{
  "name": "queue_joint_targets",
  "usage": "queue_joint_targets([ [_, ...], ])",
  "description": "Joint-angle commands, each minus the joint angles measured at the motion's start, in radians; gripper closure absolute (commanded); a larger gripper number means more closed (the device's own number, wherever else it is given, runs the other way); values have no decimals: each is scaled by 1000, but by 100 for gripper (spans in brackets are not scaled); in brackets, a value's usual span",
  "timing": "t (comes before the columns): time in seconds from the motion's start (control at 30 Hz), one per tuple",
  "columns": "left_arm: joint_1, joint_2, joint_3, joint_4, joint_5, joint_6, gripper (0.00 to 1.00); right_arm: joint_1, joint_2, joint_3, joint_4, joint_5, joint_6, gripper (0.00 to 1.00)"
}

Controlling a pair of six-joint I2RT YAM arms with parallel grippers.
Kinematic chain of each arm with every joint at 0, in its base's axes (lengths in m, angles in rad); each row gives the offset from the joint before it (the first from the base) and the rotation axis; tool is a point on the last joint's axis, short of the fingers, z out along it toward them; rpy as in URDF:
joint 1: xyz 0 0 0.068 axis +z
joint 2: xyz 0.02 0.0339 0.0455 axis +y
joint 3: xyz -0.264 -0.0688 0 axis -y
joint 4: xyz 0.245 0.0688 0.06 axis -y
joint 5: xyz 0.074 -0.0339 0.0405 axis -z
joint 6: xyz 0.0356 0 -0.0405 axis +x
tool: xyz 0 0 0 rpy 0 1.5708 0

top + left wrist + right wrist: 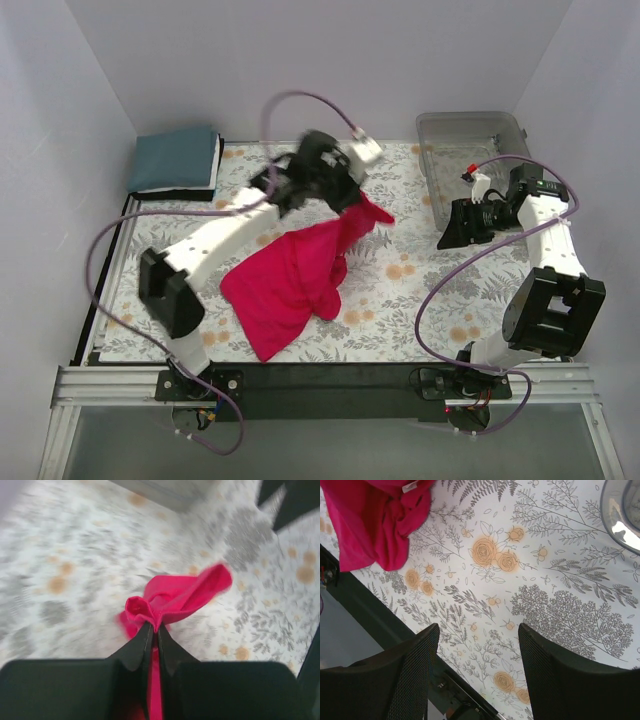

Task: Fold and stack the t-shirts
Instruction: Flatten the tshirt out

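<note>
Shirt: crimson-pink t-shirt point(295, 275), crumpled mid-way across the surface point(400, 300), one end lifted.
Axis: diagonal, near-left to far-right.
Your left fingers point(137, 645): clamped on its raised far end.
Your right fingers point(410, 675): spread, holding nothing.

The left tool point(154, 630) pinches bunched crimson-pink t-shirt point(175, 597) above the floral table point(60, 580).
</note>
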Motion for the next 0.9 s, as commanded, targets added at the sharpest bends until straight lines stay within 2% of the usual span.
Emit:
queue_joint_targets([
  [0.0,281,-321,58,-131,162,-85,100,5,-22,26,-11,-74,-18,29],
  [0.07,374,-408,-5,-173,191,-78,100,20,-11,15,-6,-87,-13,30],
  [0.1,476,-497,-99,-185,203,-65,100,26,-1,-2,5,-97,-12,30],
  [0.17,584,-585,-208,-208,194,-42,100,67,5,-20,23,-107,10,30],
  [0.2,715,-663,-308,-216,203,-10,100,84,9,-38,54,-99,22,30],
  [0.3,965,-771,-495,-285,261,110,100,181,13,-74,133,-70,80,31],
  [0.33,1001,-788,-534,-323,269,138,100,225,18,-80,152,-62,92,31],
  [0.4,1066,-829,-645,-337,243,178,100,297,48,-89,202,-48,126,31],
  [0.53,1117,-826,-732,-346,211,253,100,431,128,-109,287,-22,171,32],
  [0.73,1129,-776,-708,-358,237,268,100,578,286,-54,396,-13,229,42],
  [0.87,1129,-745,-658,-375,242,265,100,655,436,82,434,-50,269,44],
])
